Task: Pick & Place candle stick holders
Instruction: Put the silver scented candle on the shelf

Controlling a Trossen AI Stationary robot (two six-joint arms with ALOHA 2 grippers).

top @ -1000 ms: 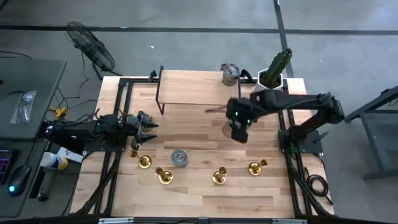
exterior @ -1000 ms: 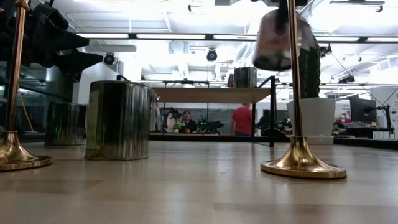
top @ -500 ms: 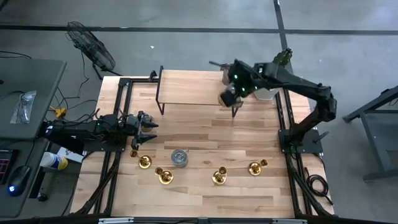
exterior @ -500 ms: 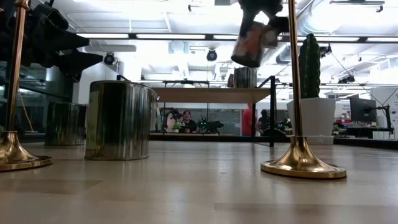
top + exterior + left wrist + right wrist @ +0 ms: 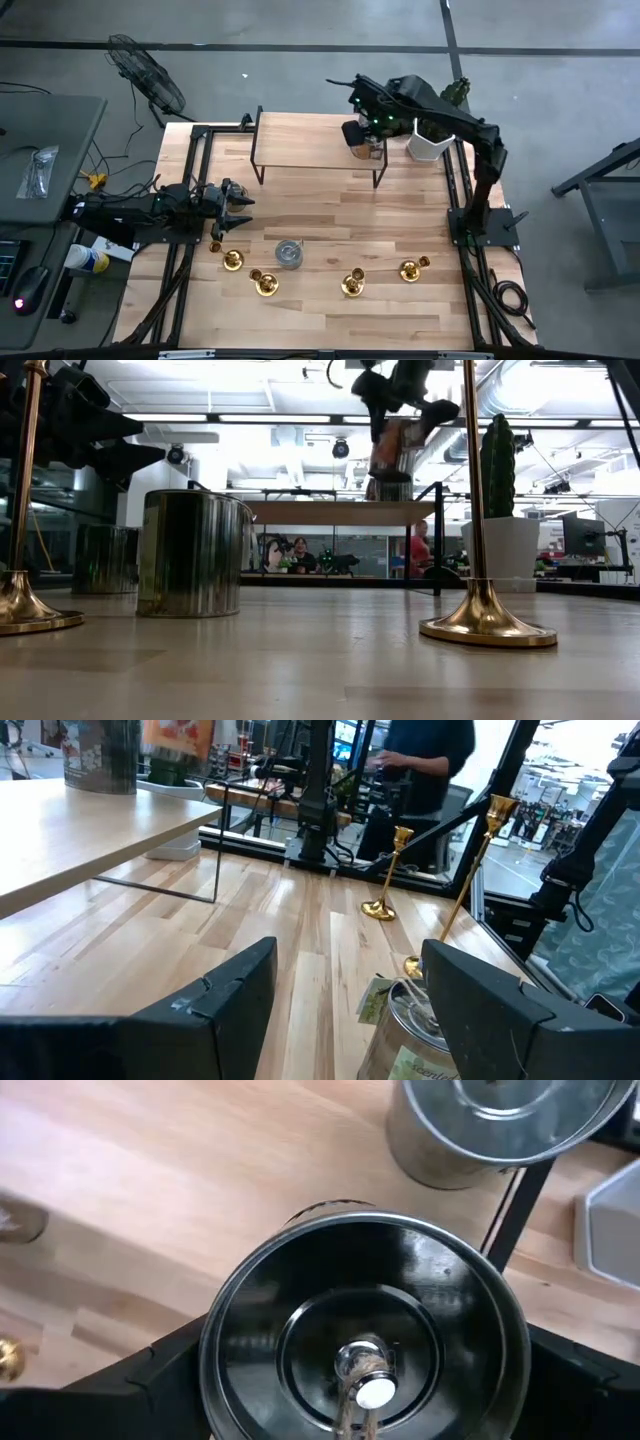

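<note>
Four gold candle stick holders point(image 5: 232, 261) point(image 5: 265, 284) point(image 5: 351, 285) point(image 5: 410, 269) are lined up near the table's front edge, with one tin can point(image 5: 289, 253) set among them. Plenty of bare wood is left between that row and the raised shelf point(image 5: 300, 143) at the back. A second tin can point(image 5: 365, 1342) is gripped by the right gripper point(image 5: 362, 131) just above the shelf's right end, close beside a third can point(image 5: 495, 1125). The left gripper point(image 5: 234, 208) is parked at the left edge, jaws apart, nothing in them. No label can really be read.
</note>
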